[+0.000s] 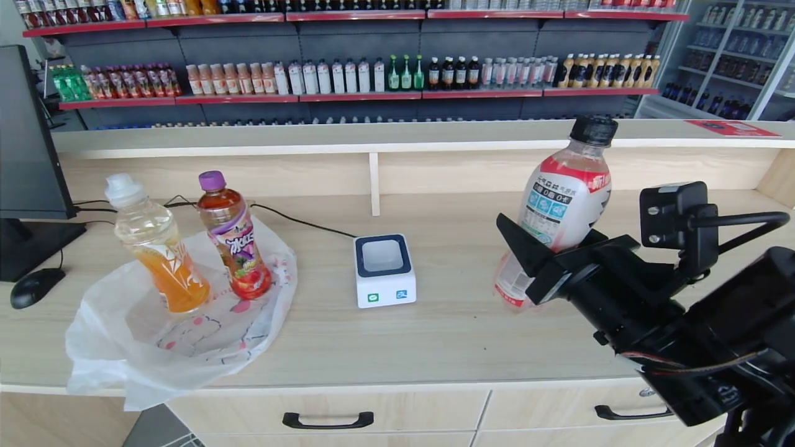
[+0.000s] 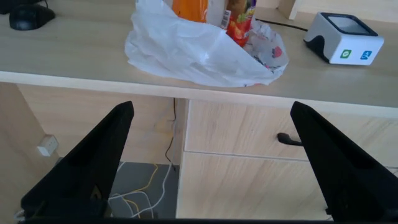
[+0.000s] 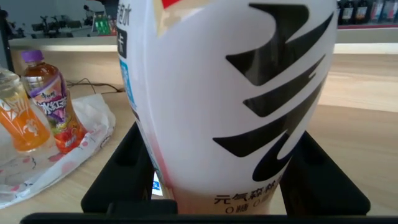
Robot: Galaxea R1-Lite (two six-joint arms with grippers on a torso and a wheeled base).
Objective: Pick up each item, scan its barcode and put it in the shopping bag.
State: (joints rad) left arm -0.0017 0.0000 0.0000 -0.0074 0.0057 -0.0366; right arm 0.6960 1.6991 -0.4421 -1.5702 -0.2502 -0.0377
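Note:
My right gripper (image 1: 546, 261) is shut on a white-labelled bottle (image 1: 559, 205) with a black cap, held tilted just above the counter, right of the scanner (image 1: 383, 270). Close up, that bottle (image 3: 230, 106) stands between the black fingers (image 3: 118, 168). The white scanner box (image 2: 341, 38) sits mid-counter. On the left, the shopping bag (image 1: 180, 329) lies on the counter with an orange drink bottle (image 1: 158, 245) and a red tea bottle (image 1: 235, 237) with a purple cap standing on it. My left gripper (image 2: 211, 168) hangs open below the counter's front edge, facing the drawers.
A monitor (image 1: 25, 161) and a black mouse (image 1: 34, 287) occupy the counter's far left. A black cable (image 1: 298, 220) runs to the scanner. A raised ledge (image 1: 397, 133) borders the back. Drawers with black handles (image 1: 328, 421) sit under the counter.

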